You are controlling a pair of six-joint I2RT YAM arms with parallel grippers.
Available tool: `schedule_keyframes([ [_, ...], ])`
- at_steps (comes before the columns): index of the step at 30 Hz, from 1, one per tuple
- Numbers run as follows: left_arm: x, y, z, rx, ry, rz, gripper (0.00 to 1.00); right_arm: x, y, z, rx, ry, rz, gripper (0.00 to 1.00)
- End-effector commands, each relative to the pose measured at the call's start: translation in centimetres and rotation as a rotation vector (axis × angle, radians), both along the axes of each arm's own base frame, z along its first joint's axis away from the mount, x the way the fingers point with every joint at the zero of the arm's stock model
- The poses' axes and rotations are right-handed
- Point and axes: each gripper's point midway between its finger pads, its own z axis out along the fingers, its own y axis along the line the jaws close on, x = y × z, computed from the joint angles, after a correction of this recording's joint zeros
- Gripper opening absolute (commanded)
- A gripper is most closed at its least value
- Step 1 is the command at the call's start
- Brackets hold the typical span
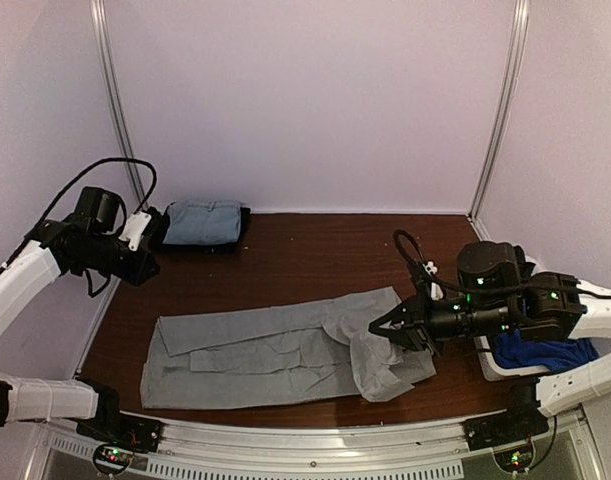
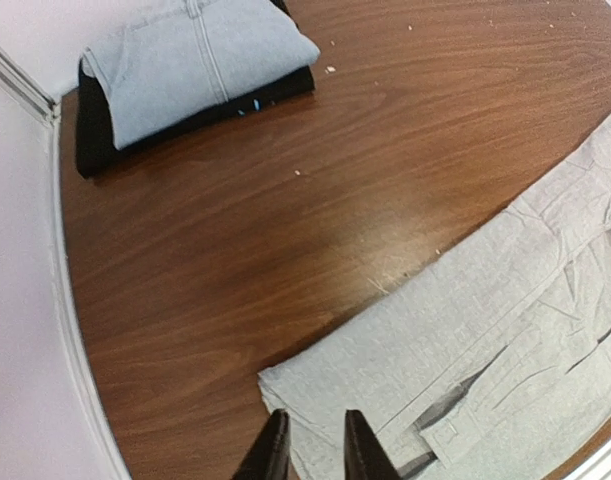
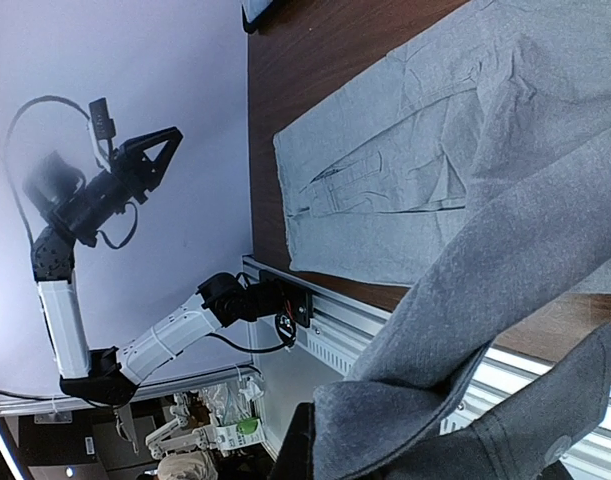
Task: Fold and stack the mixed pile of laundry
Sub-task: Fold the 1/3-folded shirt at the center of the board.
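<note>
**Right gripper clamped on grey shirt, left gripper loose above the left end**

The grey long-sleeved shirt lay lengthwise on the brown table [image 1: 315, 255], mostly flat, with one end running out toward the left arm's side. At the right end the right gripper [image 1: 383, 326] was pinched tight on a fold of the shirt's cloth, which rose off the table there and hung bunched from the jaws.

The left gripper [image 2: 315, 452] hung in the air over the shirt's left end, not touching them. Its jaws stood slightly apart with nothing between them.

Beyond the left end, well apart from the grey shirt, a folded light blue shirt [image 1: 203, 220] sat on top of a folded dark piece [image 2: 95, 140].

Past the right end, on the far side of the right gripper from the grey shirt, a royal-blue piece [image 1: 545, 352] lay crumpled in a white bin [image 1: 490, 367], partly hidden by the right arm.
</note>
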Motion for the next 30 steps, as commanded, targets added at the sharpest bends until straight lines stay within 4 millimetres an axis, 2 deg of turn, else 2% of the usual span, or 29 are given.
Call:
schedule_keyframes([
  [1, 0.1, 0.9, 3.4, -0.053, -0.085, 0.117, 0.29, 0.0, -1.5, -0.6, 0.02, 0.037, -0.072, 0.0],
  [2, 0.2, 0.8, 3.2, -0.066, -0.079, 0.128, 0.36, 0.0, -1.8, -1.0, 0.021, 0.046, -0.076, 0.0],
  [3, 0.3, 0.7, 2.4, -0.077, -0.05, 0.14, 0.38, -0.1, -1.9, -1.1, 0.029, 0.05, -0.079, 0.0],
  [5, 0.2, -0.6, 0.4, -0.126, 0.047, 0.123, 0.37, 0.0, -1.7, -1.6, 0.048, 0.061, -0.081, 0.0],
  [9, -0.2, -3.6, -3.0, -0.276, 0.21, 0.123, 0.33, 0.8, 0.0, -2.8, 0.068, 0.078, -0.03, 0.0],
  [11, -0.7, -4.7, -4.4, -0.301, 0.251, 0.126, 0.33, 2.1, 0.4, -3.3, 0.035, 0.053, -0.009, 0.0],
  [13, -1.4, -4.9, -6.4, -0.289, 0.314, 0.148, 0.31, 4.4, 0.2, -4.0, 0.015, 0.049, -0.014, 0.0],
  [16, -2.2, -5.2, -9.4, -0.283, 0.402, 0.18, 0.27, 7.4, -0.1, -6.4, -0.008, 0.073, -0.024, 0.0],
  [20, -2.5, -6.0, -12.7, -0.264, 0.495, 0.187, 0.24, 10.3, 0.9, -9.3, -0.041, 0.088, 0.021, 0.0],
  [24, -1.8, -6.8, -15.3, -0.233, 0.54, 0.188, 0.21, 12.2, 2.0, -12.6, -0.082, 0.119, 0.076, 0.0],
  [27, -0.5, -6.7, -17.0, -0.183, 0.565, 0.205, 0.18, 13.7, 1.6, -14.5, -0.097, 0.142, 0.062, 0.0],
  [30, 1.0, -6.8, -18.5, -0.144, 0.595, 0.224, 0.16, 15.9, 0.8, -15.4, -0.098, 0.138, 0.046, 0.0],
])
